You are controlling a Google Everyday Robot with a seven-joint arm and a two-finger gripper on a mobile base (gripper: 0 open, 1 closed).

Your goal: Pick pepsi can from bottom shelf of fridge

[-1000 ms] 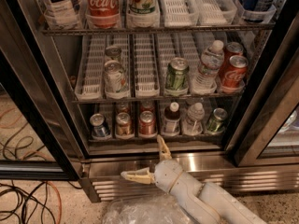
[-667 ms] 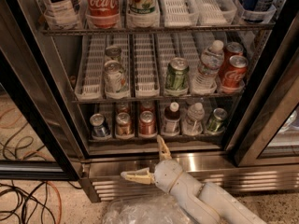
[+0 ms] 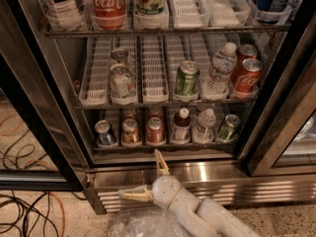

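Note:
The fridge (image 3: 163,174) stands open in front of me, with black-framed doors and a steel grilled base. On the bottom shelf (image 3: 163,144) the dark blue pepsi can (image 3: 104,134) stands at the far left, next to an orange-brown can (image 3: 130,132) and a red can (image 3: 155,131). My gripper (image 3: 148,177) is open and empty, low in front of the steel base, below and right of the pepsi can. One finger (image 3: 160,162) points up towards the shelf edge, the other (image 3: 132,195) points left.
The bottom shelf also holds a dark bottle (image 3: 181,126), a clear bottle (image 3: 204,127) and a green can (image 3: 228,128). The middle rack has a silver can (image 3: 121,82), a green can (image 3: 187,79), a water bottle (image 3: 219,71) and red cans (image 3: 247,76). Cables (image 3: 29,216) lie on the floor at left.

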